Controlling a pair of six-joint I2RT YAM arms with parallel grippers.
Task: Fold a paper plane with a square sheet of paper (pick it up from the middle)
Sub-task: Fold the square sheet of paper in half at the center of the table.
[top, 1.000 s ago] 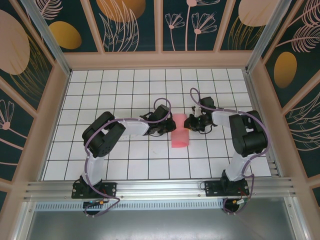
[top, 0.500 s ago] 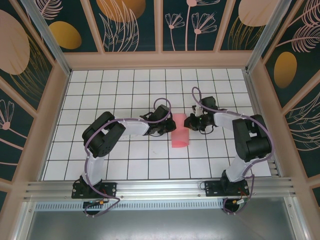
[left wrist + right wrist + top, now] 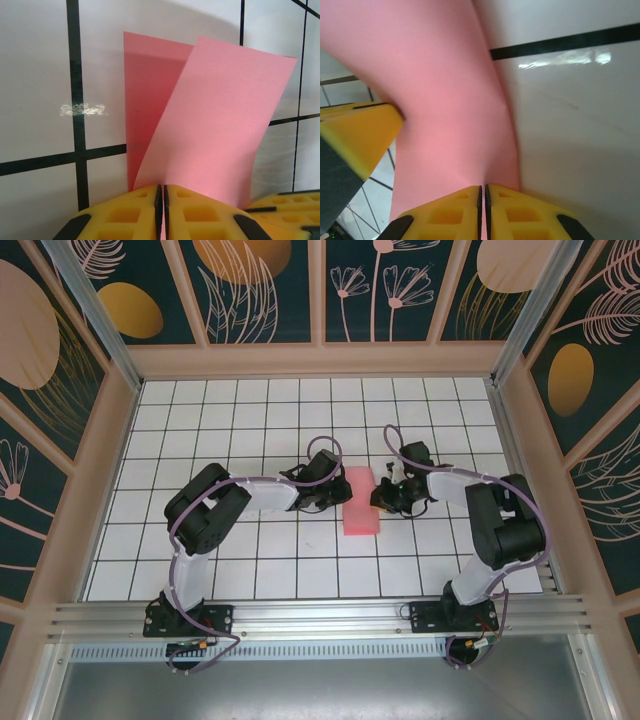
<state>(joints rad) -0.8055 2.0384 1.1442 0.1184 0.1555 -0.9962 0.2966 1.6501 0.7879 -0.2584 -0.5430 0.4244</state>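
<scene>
Left fingers (image 3: 122, 215) and right fingers (image 3: 520, 215) each press down opposite edges of the bent pink sheet of paper (image 3: 362, 508) over the gridded surface (image 3: 250, 570).

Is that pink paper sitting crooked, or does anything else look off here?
Yes, slightly. The pink paper is folded over, but its top flap slants sideways, so the edges don't line up and the layer beneath shows. Both the left claw and right claw press it down.

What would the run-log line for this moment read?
stage: early fold | pink sheet: doubled over, flap raised | left hand: shut, pressing its left edge | right hand: shut, pressing its right edge
</scene>
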